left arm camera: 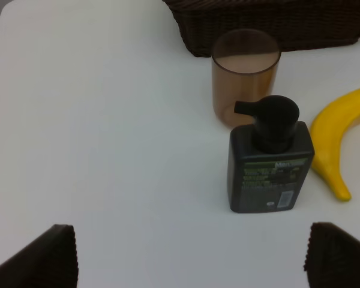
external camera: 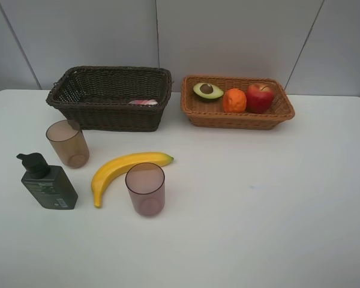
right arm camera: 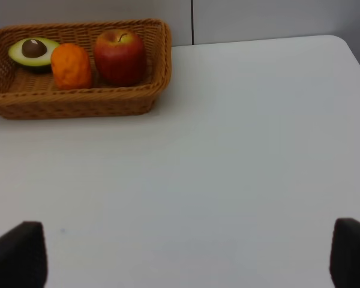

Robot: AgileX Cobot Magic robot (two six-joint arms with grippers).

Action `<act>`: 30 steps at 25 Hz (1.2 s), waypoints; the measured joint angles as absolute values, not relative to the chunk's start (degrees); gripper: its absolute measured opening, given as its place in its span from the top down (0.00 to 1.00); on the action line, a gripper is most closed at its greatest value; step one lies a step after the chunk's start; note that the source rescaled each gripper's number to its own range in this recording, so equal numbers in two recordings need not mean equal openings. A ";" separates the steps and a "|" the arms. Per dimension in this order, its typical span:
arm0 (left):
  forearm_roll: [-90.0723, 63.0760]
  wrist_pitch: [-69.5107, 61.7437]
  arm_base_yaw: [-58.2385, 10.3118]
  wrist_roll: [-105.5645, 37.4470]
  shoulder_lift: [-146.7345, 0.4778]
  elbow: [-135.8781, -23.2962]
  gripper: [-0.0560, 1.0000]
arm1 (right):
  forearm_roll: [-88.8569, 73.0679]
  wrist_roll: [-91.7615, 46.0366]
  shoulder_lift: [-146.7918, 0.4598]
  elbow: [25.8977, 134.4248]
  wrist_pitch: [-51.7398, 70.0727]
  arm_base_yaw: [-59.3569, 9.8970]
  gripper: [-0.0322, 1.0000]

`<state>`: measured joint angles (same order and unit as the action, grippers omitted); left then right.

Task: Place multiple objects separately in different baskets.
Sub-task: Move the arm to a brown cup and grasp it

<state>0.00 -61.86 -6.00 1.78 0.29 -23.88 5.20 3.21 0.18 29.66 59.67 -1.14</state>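
Fingers on your left gripper [left arm camera: 189, 258] and right gripper [right arm camera: 186, 255] stand spread. Pink bottle [external camera: 143, 102] lies inside the dark brown wicker basket [external camera: 108, 117]; beside that basket, the light orange-brown wicker basket [external camera: 237, 119] holds halved avocado [external camera: 207, 90], orange [external camera: 234, 100] and red apple [external camera: 260, 97]; before the dark one stand yellow banana [external camera: 123, 168], translucent brownish cups [external camera: 68, 143] [external camera: 145, 189] and dark green pump bottle [external camera: 48, 183]

white table [external camera: 258, 204], grey panelled wall [external camera: 228, 36] behind, seemingly even light

White table [external camera: 258, 228], pale grey panelled wall [external camera: 228, 36] behind it
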 joint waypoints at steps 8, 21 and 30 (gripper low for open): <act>-0.56 -61.86 -6.00 1.07 -5.11 -23.88 0.00 | 5.20 3.21 0.18 29.66 59.67 -1.14 0.01; -5.92 -56.83 -6.00 -7.28 -20.92 -29.81 0.00 | 5.20 3.21 0.18 29.66 59.67 -1.14 0.01; -7.47 -55.13 -6.00 -8.39 -33.17 -38.30 0.00 | 5.20 3.21 0.18 29.66 59.67 -1.14 0.01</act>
